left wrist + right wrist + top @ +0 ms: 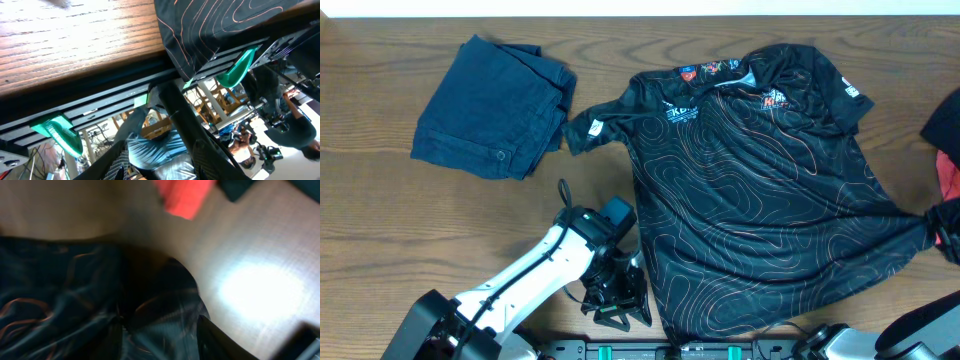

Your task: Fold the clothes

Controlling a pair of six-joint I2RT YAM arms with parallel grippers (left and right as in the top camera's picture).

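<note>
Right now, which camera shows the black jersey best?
Overhead: the whole jersey lies spread out, chest logos up. Left wrist catches only its hem corner at the table edge; right wrist, blurred fabric close up.

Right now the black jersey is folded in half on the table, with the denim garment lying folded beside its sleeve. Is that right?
Not quite. The overhead view shows the black jersey spread open with its front up, not folded in half. The rest holds: the denim garment lies folded beside its sleeve.
</note>
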